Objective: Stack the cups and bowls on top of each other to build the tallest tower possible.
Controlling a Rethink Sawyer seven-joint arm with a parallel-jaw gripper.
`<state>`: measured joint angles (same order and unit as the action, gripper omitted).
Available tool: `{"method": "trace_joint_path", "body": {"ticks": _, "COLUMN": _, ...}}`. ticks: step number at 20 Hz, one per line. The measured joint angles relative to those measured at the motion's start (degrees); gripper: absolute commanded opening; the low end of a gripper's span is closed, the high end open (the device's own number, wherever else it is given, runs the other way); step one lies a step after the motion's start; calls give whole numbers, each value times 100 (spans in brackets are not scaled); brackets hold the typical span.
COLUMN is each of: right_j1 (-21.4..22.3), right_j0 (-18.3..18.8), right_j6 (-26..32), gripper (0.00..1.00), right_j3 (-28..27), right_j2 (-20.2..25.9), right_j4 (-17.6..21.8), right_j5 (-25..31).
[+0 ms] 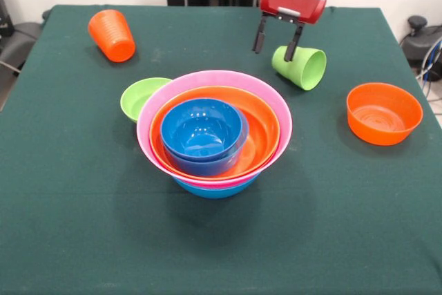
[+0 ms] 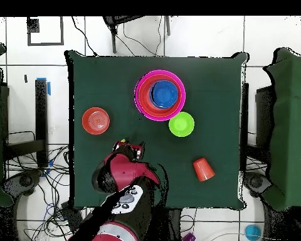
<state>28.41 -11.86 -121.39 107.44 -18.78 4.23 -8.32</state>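
Pincer hangs spread wide over the lime cup — lying tipped on the green surface; the tower sits mid-surface, orange cup well apart.

We see the red and black arm reaching down from above, wrist near vertical. The gripper hangs with its two dark fingers spread apart, pointing downward.

tower: blue, pink, orange | cups: ribbed orange, lime green | tablecloth: dark green
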Motion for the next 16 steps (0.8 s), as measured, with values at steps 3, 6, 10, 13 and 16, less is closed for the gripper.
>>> {"method": "trace_joint_path", "body": {"ticks": 3, "right_j1": 0, "right_j0": -49, "right_j6": 0, "gripper": 100, "right_j3": 0, "right_j2": 0, "right_j4": -63, "right_j5": 0}}
{"method": "trace_joint_path", "body": {"ticks": 6, "right_j1": 0, "right_j0": -93, "right_j6": 0, "gripper": 100, "right_j3": 0, "right_j2": 0, "right_j4": -147, "right_j5": 0}}
{"method": "trace_joint_path", "body": {"ticks": 10, "right_j1": 0, "right_j0": -163, "right_j6": 0, "gripper": 100, "right_j3": 0, "right_j2": 0, "right_j4": -275, "right_j5": 0}}
{"method": "trace_joint_path", "body": {"ticks": 13, "right_j1": 0, "right_j0": -227, "right_j6": 0, "gripper": 100, "right_j3": -1, "right_j2": 0, "right_j4": -342, "right_j5": 0}}
{"method": "trace_joint_path", "body": {"ticks": 16, "right_j1": 0, "right_j0": -282, "right_j6": 0, "gripper": 100, "right_j3": -3, "right_j2": 1, "right_j4": -390, "right_j5": 0}}
